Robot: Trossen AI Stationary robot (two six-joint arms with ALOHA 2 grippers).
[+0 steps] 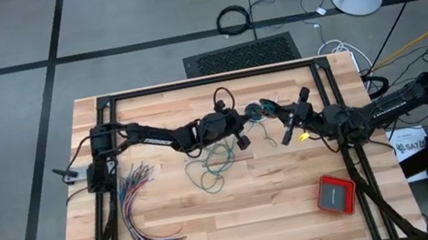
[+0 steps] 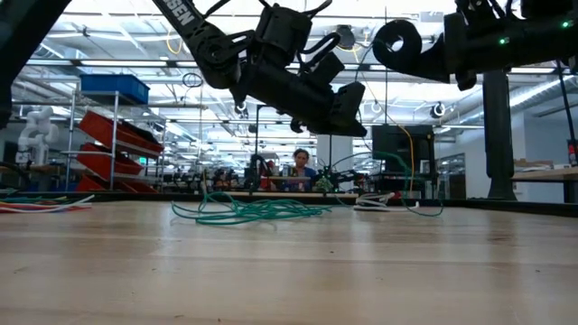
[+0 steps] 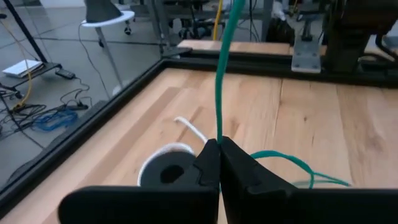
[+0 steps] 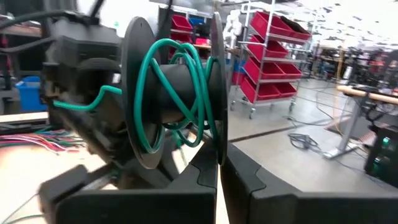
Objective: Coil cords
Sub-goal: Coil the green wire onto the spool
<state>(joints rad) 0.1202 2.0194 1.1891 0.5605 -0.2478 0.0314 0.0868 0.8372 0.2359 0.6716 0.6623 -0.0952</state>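
Left gripper (image 3: 219, 163) pinched shut on the teal-green cord (image 3: 219, 81), held taut above the table (image 1: 215, 226), seemingly to feed it; right gripper (image 4: 219, 171) clamped shut on the spool (image 4: 171, 93) flange, cord partly wound on; slack lay on the wood.

Teal cord (image 3: 219, 81): runs out past the left wrist picture's upper edge, its far end unseen.
Spool (image 4: 171, 93): its lower rim is hidden behind the right gripper (image 4: 219, 177) fingers; from above it shows too small to read.
Black cord: cannot be told apart in any view.
Person (image 2: 300, 168): far behind the table, too small to make out.
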